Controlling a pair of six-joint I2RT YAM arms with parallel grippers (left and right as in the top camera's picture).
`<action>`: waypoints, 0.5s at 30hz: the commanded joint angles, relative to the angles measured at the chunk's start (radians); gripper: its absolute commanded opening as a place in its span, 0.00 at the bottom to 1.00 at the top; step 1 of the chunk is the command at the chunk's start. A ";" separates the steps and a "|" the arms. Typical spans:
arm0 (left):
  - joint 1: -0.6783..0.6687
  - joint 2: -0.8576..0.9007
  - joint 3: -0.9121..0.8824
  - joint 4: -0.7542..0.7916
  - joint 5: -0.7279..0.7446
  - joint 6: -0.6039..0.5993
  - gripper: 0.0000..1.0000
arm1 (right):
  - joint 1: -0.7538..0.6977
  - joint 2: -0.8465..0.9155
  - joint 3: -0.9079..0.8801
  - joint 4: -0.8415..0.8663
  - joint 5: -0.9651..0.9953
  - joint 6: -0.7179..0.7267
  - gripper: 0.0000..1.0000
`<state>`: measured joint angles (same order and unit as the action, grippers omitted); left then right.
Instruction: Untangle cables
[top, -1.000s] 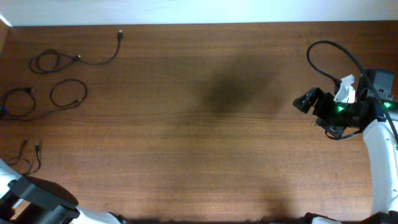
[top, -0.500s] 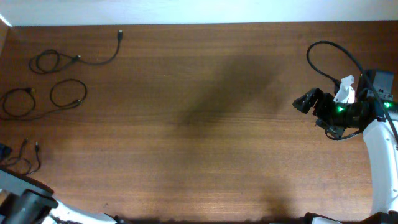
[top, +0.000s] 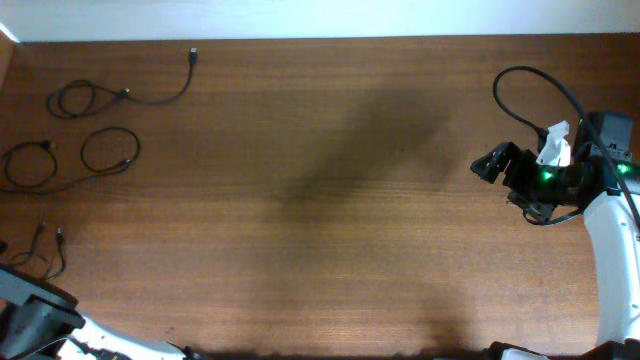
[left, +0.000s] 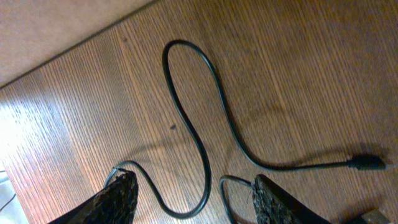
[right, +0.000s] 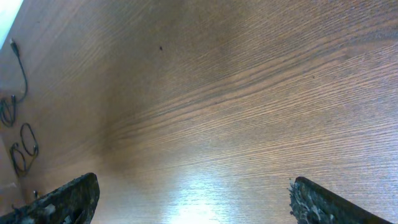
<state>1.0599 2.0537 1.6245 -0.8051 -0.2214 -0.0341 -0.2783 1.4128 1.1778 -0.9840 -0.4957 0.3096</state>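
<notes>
While the cables (top: 95, 150) lie in separate loops at the worktop's (top: 320, 200) left, overhead: left arm (top: 35, 318) in near-left corner, shifted since earlier; right arm (top: 545, 175) unchanged | left wrist: left jaws partly open, empty, over a cable (left: 199, 134) | right wrist: right jaws wide open, empty.

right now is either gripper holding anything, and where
Nothing is held: left gripper open above a loose black cable, right gripper open over the table.
</notes>
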 joint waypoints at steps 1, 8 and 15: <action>0.002 0.016 -0.003 0.005 -0.003 0.008 0.63 | -0.003 0.003 0.000 0.000 -0.005 -0.013 0.99; 0.005 0.077 -0.003 -0.003 0.008 0.008 0.69 | -0.003 0.003 0.000 0.000 -0.006 -0.013 0.98; 0.015 0.080 -0.003 0.015 0.008 0.008 0.47 | -0.003 0.003 0.000 -0.006 -0.006 -0.013 0.98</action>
<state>1.0618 2.1284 1.6215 -0.8017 -0.2176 -0.0284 -0.2783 1.4128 1.1778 -0.9886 -0.4953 0.3096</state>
